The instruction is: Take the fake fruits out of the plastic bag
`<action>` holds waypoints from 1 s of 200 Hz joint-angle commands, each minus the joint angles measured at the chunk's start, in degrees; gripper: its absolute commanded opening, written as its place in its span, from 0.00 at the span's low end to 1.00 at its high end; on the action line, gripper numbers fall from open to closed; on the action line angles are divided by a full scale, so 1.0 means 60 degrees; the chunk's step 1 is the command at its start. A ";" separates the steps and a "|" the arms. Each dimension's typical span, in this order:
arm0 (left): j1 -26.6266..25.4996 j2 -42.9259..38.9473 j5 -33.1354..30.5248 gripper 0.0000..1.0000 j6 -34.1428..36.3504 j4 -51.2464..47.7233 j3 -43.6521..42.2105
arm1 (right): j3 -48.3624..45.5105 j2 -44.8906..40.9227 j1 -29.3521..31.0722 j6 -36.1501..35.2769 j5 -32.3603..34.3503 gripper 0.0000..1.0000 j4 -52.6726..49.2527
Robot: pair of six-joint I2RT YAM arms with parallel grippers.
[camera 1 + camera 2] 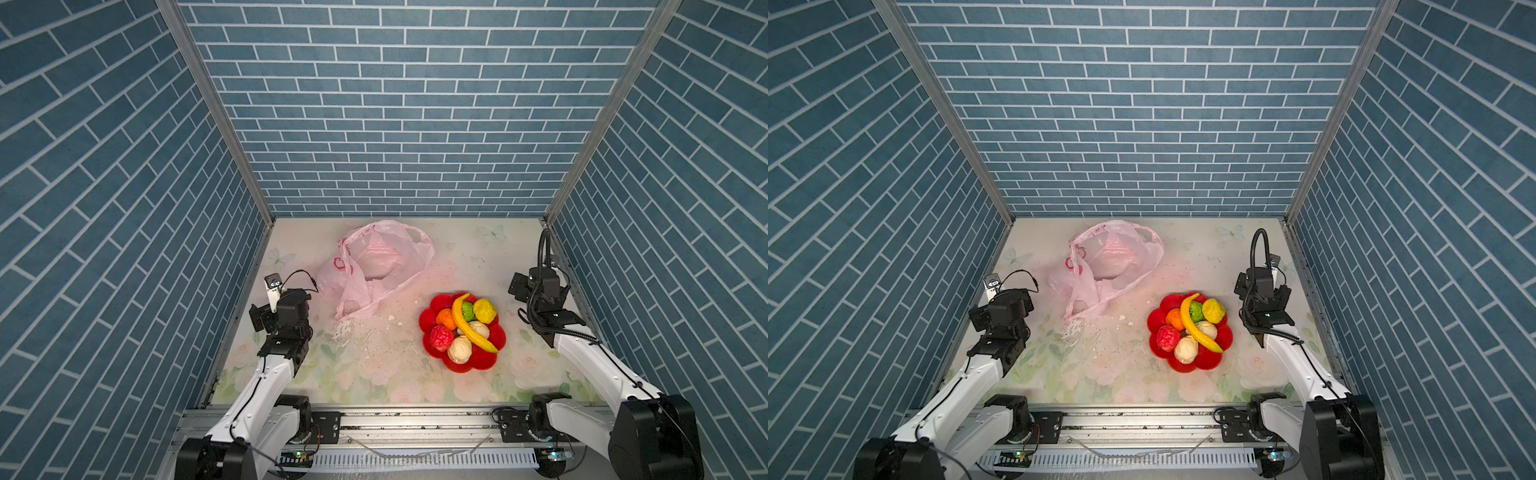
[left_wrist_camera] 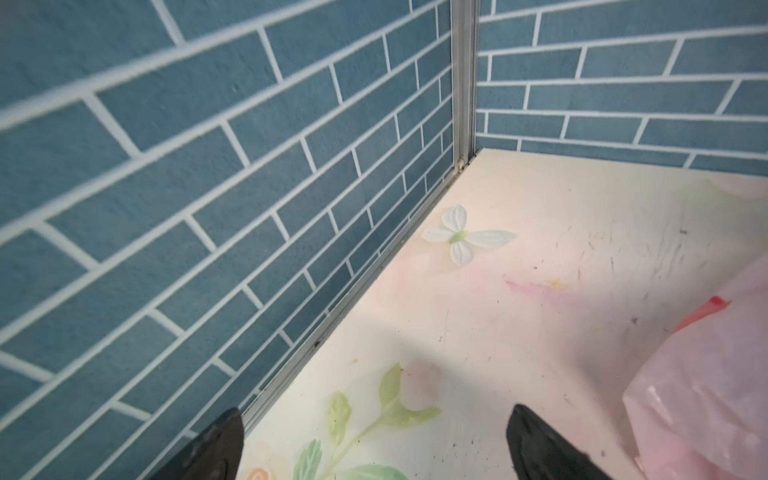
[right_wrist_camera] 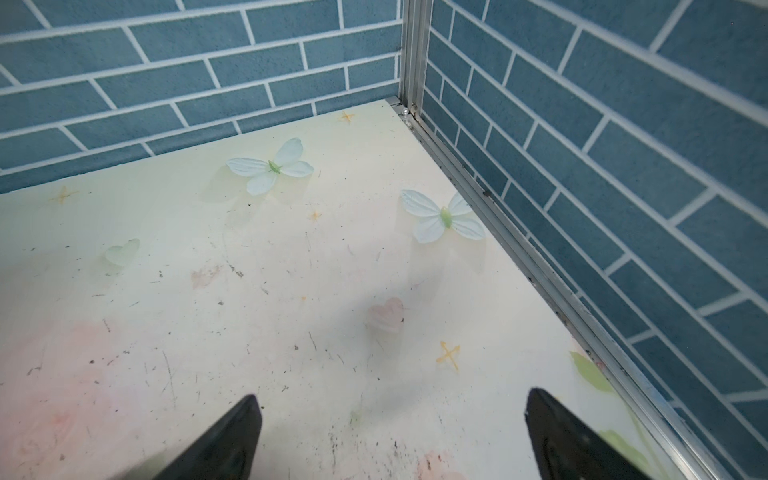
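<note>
Though fake fruits (image 1: 460,349) appear only in both top views, wrist views show left tool (image 2: 374,409) and right tool (image 3: 392,394) apart.

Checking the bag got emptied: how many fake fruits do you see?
7, all in the red dish: banana across the middle; orange, green, yellow toward the back; red and two cream ones nearer the front. The plastic bag could hide more.

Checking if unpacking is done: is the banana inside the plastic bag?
No, the banana lies on other fruits in the red dish, apart from the plastic bag.
</note>
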 commanded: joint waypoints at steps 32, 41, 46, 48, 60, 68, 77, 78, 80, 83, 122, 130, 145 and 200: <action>0.0101 0.1597 0.2512 0.99 0.0737 0.3500 -0.0290 | -0.0151 0.0696 -0.0398 -0.0682 0.0476 0.99 0.1313; 0.0099 0.1756 0.2495 0.99 0.0825 0.3673 -0.0271 | -0.0065 0.0788 -0.0456 -0.0657 0.0470 0.99 0.1330; 0.0101 0.1813 0.2509 0.99 0.0912 0.3771 -0.0299 | -0.0024 0.0849 -0.0501 -0.0643 0.0433 0.99 0.1369; 0.0101 0.1846 0.2527 0.99 0.0953 0.3831 -0.0309 | -0.0014 0.0871 -0.0511 -0.0642 0.0429 0.99 0.1385; 0.0101 0.1992 0.2593 0.99 0.1158 0.4160 -0.0393 | 0.0016 0.1051 -0.0640 -0.0634 0.0331 0.99 0.1551; 0.0108 0.2090 0.2627 0.99 0.1204 0.4359 -0.0452 | 0.0026 0.1185 -0.0743 -0.0625 0.0300 0.99 0.1651; 0.0114 0.2203 0.2684 0.99 0.1204 0.4521 -0.0490 | 0.0044 0.1360 -0.0837 -0.0636 0.0236 0.99 0.1766; 0.0115 0.2216 0.2701 0.99 0.1202 0.4545 -0.0497 | 0.0046 0.1383 -0.0849 -0.0632 0.0230 0.99 0.1771; 0.0115 0.2255 0.2710 0.99 0.1190 0.4580 -0.0505 | 0.0058 0.1426 -0.0869 -0.0647 0.0173 0.99 0.1800; 0.0115 0.2292 0.2717 0.99 0.1186 0.4628 -0.0527 | 0.0062 0.1485 -0.0912 -0.0655 0.0101 0.99 0.1830; 0.0130 0.3016 0.2861 0.99 0.1176 0.5242 -0.0511 | -0.0040 0.2168 -0.1207 -0.0870 -0.0635 0.99 0.2685; 0.0135 0.3163 0.2890 0.99 0.1157 0.5384 -0.0511 | -0.0054 0.2239 -0.1238 -0.0962 -0.0720 0.99 0.2770; 0.0144 0.3416 0.2987 0.99 0.1157 0.5480 -0.0438 | -0.0014 0.2286 -0.1257 -0.1111 -0.0802 0.99 0.2808; 0.0188 0.4264 0.3282 0.99 0.1166 0.5959 -0.0291 | -0.0542 0.2111 -0.1343 -0.1368 -0.0868 0.99 0.3470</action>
